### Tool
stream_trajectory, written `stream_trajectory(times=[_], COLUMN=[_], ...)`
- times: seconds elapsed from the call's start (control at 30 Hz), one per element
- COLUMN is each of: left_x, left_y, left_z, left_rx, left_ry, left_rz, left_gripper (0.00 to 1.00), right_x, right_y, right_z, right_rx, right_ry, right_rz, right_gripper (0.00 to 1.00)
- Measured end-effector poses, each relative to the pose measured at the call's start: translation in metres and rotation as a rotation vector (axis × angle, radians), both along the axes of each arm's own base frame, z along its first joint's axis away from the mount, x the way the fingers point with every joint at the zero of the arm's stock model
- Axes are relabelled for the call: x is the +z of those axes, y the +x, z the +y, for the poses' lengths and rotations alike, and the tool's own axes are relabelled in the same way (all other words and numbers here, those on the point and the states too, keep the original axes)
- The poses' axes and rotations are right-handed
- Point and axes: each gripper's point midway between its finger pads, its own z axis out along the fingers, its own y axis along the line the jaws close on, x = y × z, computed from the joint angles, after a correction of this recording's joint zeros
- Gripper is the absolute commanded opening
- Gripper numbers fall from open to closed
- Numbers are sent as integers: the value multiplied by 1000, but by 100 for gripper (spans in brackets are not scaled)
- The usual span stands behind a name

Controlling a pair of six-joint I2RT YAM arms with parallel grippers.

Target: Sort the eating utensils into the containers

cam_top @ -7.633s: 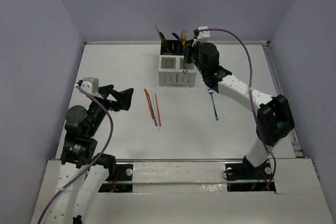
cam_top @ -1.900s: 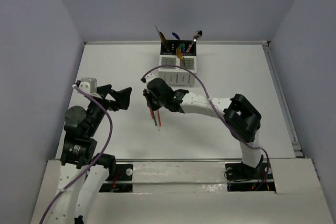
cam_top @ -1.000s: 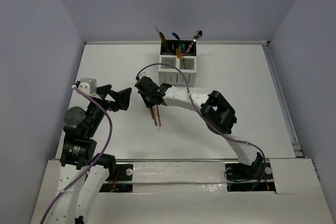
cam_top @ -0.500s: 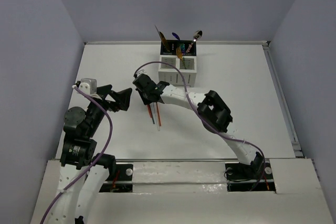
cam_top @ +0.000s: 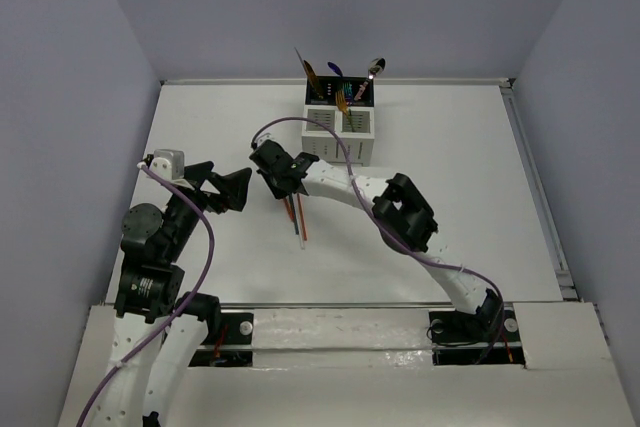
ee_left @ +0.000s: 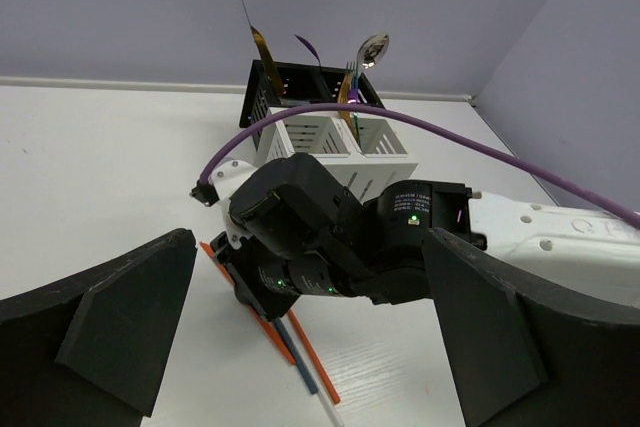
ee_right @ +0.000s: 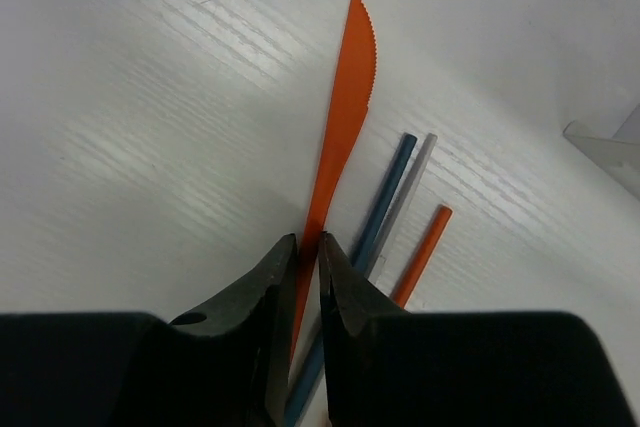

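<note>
My right gripper (ee_right: 308, 247) is shut on the handle of a flat orange knife (ee_right: 345, 117) that lies on the white table. In the top view this gripper (cam_top: 280, 185) is left of the middle. Beside the knife lie a blue stick (ee_right: 385, 197), a pale stick (ee_right: 412, 172) and an orange chopstick (ee_right: 420, 252). The left wrist view shows the knife (ee_left: 262, 325) under the right gripper. The black caddy behind the white slatted one holds gold, silver and purple-blue cutlery upright. My left gripper (cam_top: 235, 187) is open and empty, just left of the right gripper.
The right arm (cam_top: 400, 207) stretches across the table's middle with its purple cable (cam_top: 300, 125) looping up near the caddy (ee_left: 330, 137). A raised rail (cam_top: 540, 187) runs along the table's right edge. Walls close in the back and sides.
The right arm left the caddy and swung to the sticks at left. The purple-blue utensil is gone from the table. In the last second the gripper settled onto the orange knife.
</note>
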Motion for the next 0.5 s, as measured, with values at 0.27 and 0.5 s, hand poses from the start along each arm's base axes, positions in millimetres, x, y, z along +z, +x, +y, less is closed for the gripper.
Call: stream_trajectory(times=[0.27, 0.5], left_x=[0, 0], left_y=[0, 0], left_z=[0, 0], left_rx=[0, 0], left_ry=[0, 0], left_rz=[0, 0], left_gripper=[99, 99], right_x=[0, -1], right_y=[2, 5], right_z=[-13, -14], right_rx=[26, 29], right_ry=[-86, -94], right_rz=[-21, -19], right_gripper=[25, 25])
